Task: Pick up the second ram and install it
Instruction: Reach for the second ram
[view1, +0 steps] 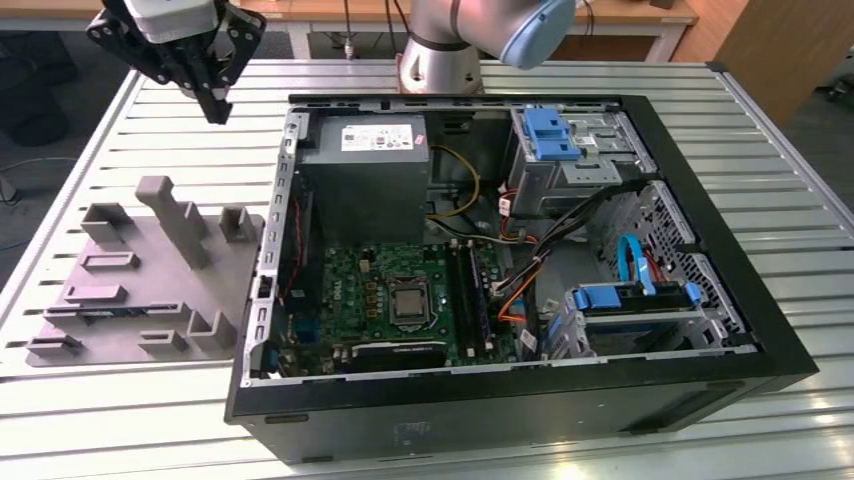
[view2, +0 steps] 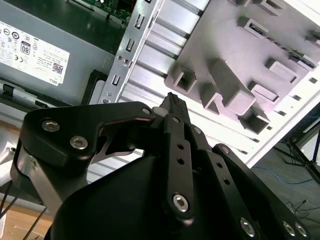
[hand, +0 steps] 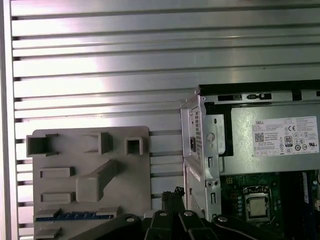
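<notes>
The tool (view1: 214, 112) is hovering clenched, empty, over the tabletop (view1: 134, 420); the ram (hand: 70, 214) (light, stiff, fragile) is lying in the tray (hand: 135, 200), likely best pinched mid-length.

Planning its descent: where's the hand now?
In the exterior view's upper left, the hand hangs over the slatted table, beyond the grey tray, left of the case.

surface: slatted metal table (view1: 761, 140) | behind: wooden desk (view1: 638, 12) | below: grey floor (view1: 830, 135)
</notes>
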